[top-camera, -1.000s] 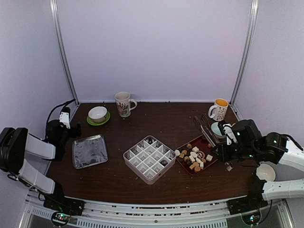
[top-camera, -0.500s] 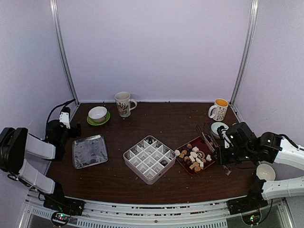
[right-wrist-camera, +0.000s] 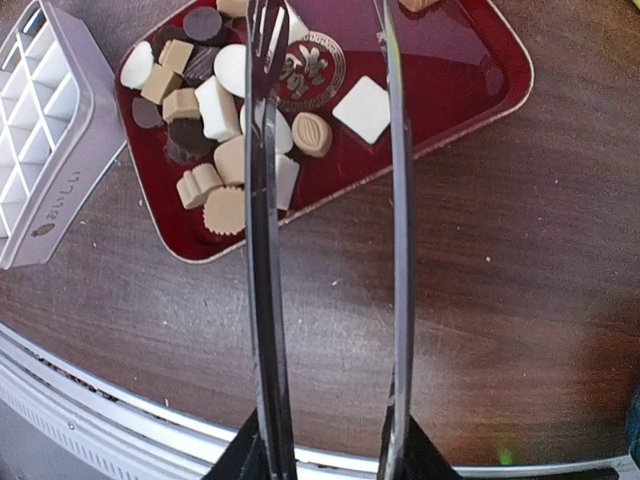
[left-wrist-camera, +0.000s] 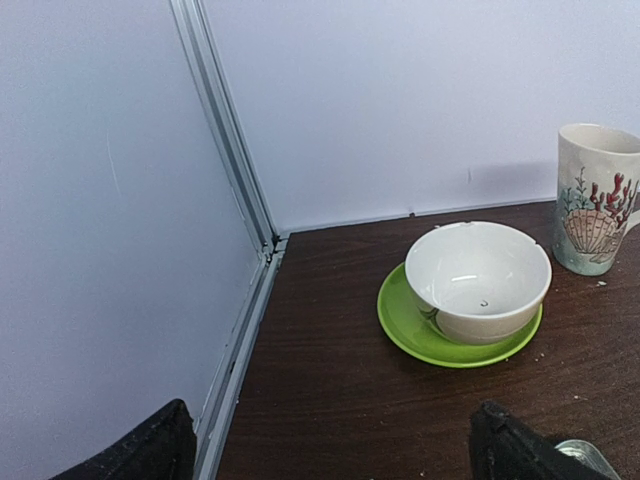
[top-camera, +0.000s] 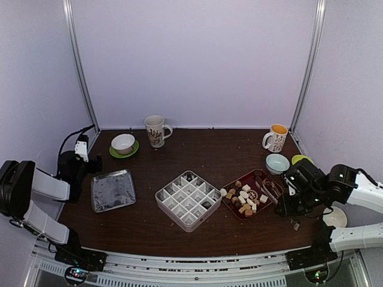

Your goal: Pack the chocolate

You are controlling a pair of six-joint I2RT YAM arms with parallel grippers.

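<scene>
The chocolate is a pile of dark brown, tan and white pieces on a red tray, right of centre; in the right wrist view the chocolate fills the left half of the red tray. A white grid box left of the tray holds two dark pieces. My right gripper holds metal tongs, whose two arms stand apart over the tray with nothing between them. My left gripper is open and empty at the far left.
A white bowl on a green saucer and a shell mug stand at the back left. A metal tray lies left of the box. An orange-lined mug, a pale blue bowl and a white dish sit at the right.
My right arm has pulled back toward the near edge and lowered. The tongs swung from over the pale blue bowl down to above the red tray. The left arm has not moved.
</scene>
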